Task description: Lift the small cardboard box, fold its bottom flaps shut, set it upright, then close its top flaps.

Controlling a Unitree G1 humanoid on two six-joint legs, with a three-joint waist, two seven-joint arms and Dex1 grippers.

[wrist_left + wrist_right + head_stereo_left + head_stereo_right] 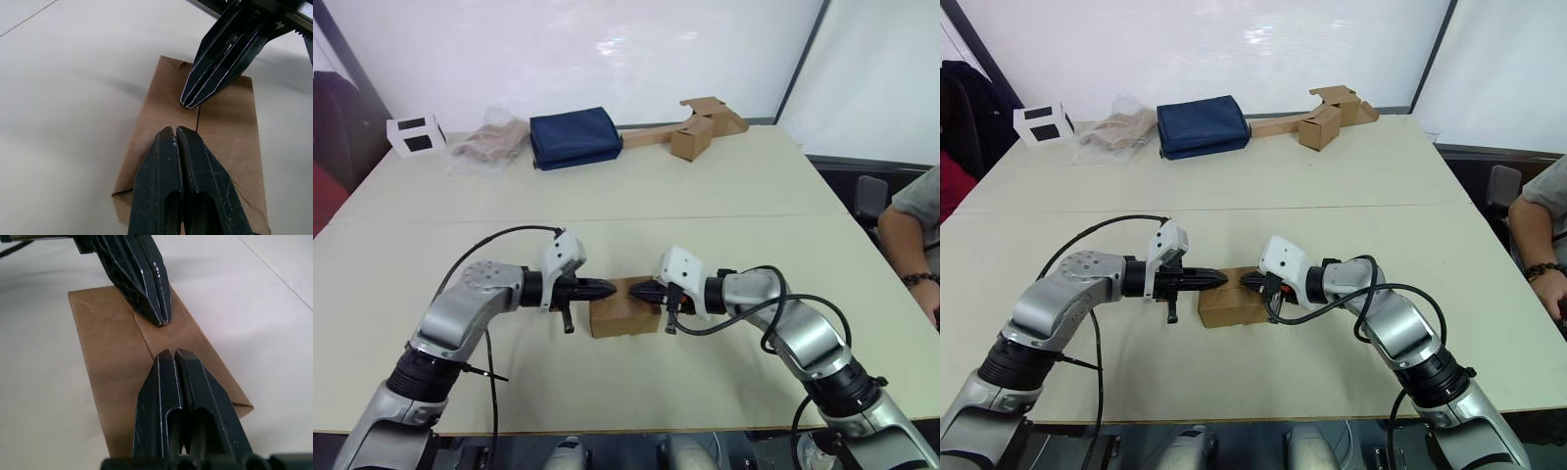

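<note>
both pairs of fingers are pinched closed, empty, tips meeting nose to nose on the small cardboard box [625, 308]: left gripper [607, 289] from nine o'clock, right gripper [636, 291] from three. the top flaps [205, 132] lie flat on the table-bound box, so closing looks nearly done; next, press the seam evenly.

I get bright, even light on the table [724, 196], with glare on the white wall behind. Both wrist views show soft shadows beside the small cardboard box [225, 122], and the head views bow at the edges.
</note>
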